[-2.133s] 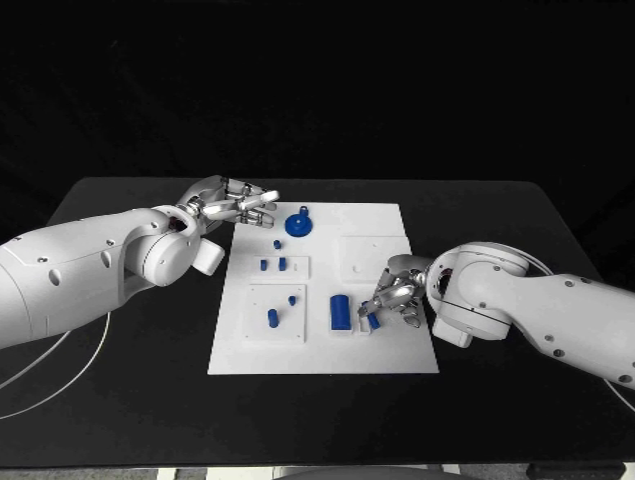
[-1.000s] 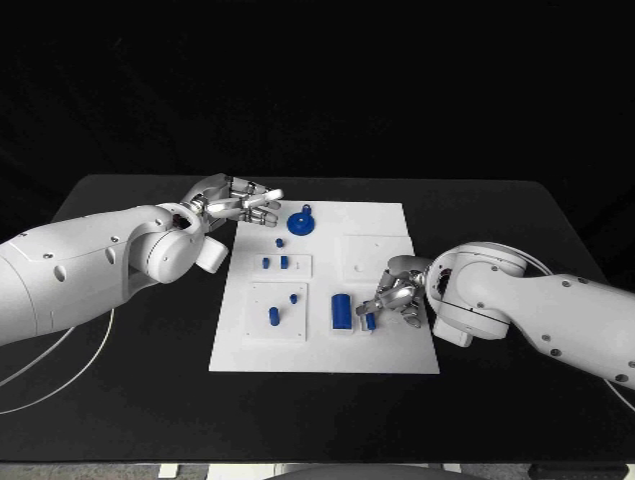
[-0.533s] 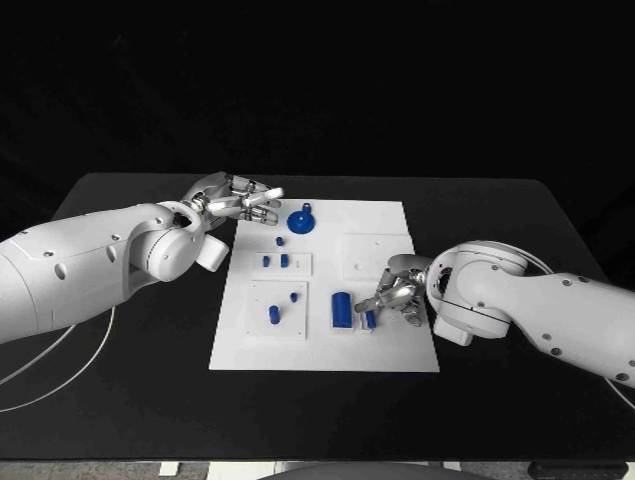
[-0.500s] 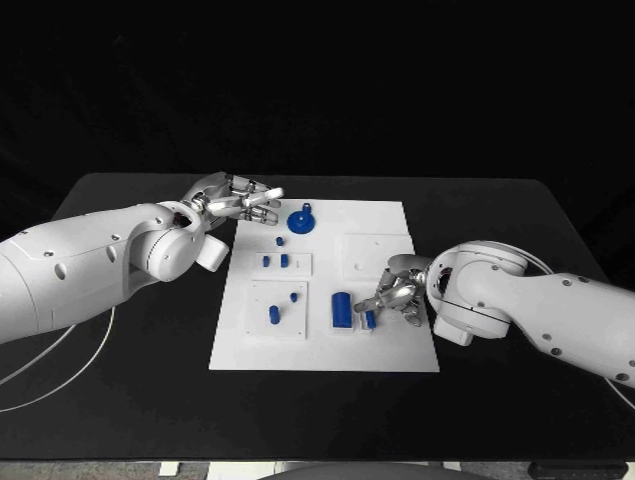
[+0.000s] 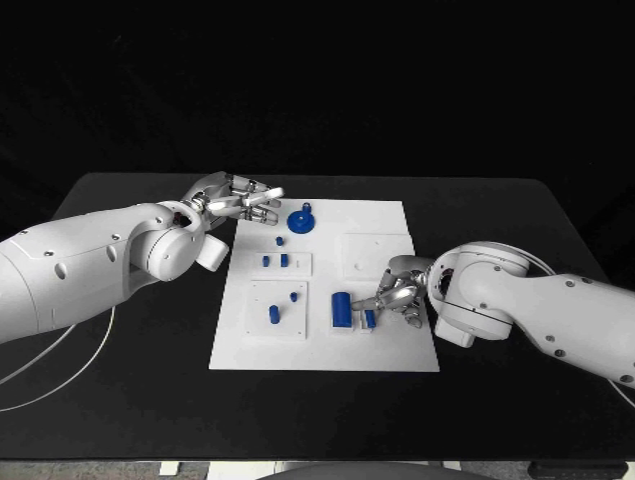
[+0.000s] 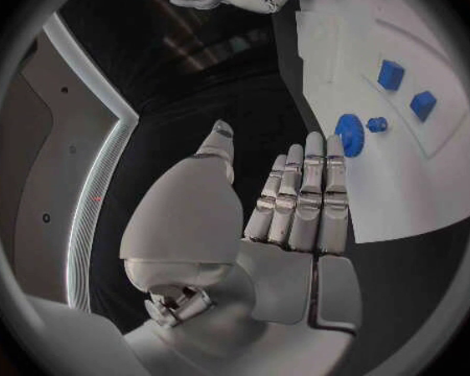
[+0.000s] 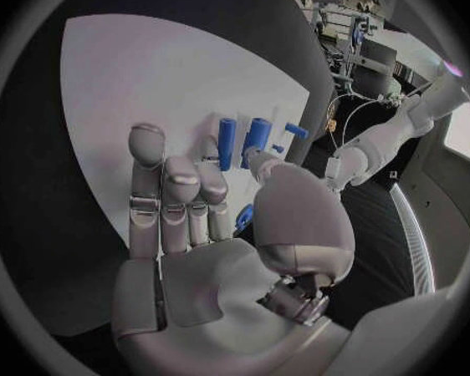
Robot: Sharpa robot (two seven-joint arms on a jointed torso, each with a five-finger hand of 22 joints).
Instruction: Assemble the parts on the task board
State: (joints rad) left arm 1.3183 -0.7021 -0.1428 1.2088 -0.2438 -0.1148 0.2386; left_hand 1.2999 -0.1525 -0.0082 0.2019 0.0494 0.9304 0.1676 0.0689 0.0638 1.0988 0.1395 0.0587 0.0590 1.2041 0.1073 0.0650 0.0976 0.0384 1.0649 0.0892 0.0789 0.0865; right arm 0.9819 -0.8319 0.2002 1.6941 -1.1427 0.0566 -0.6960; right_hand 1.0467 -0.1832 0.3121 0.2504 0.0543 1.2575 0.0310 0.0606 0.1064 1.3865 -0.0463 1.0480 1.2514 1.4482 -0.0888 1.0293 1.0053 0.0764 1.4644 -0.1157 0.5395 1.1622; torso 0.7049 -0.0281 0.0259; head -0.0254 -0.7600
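The board (image 5: 326, 350) lay in the middle of the bench (image 5: 115, 400), long side running from 6 to 12 o'clock. Nearest the robot, a short peg (image 5: 274, 314) stood in the plate at about 7 o'clock on the board, and a smaller stud (image 5: 294, 297) sat just beyond it.

At about 4 o'clock, a cylinder (image 5: 342, 310) lay on the board, with a slimmer bar (image 5: 371, 319) just beside it. The right hand (image 5: 398, 300) hovered over these two, fingers curled loosely down; whether it had hold of the bar or merely touched it, I could not tell. In the right wrist view the fingers (image 7: 167, 192) were curled, with the two pieces beyond them.

Farther out, two blocks (image 5: 274, 262) stood side by side near the board's middle, a small knob (image 5: 280, 242) past them. At about 11 o'clock lay a round disc (image 5: 300, 224). The left hand (image 5: 239, 204) hung near the board's far left corner, fingers apart, holding nothing.

By my judgement the work was partly done: several pieces looked seated, while the cylinder, the bar and the disc appeared loose.
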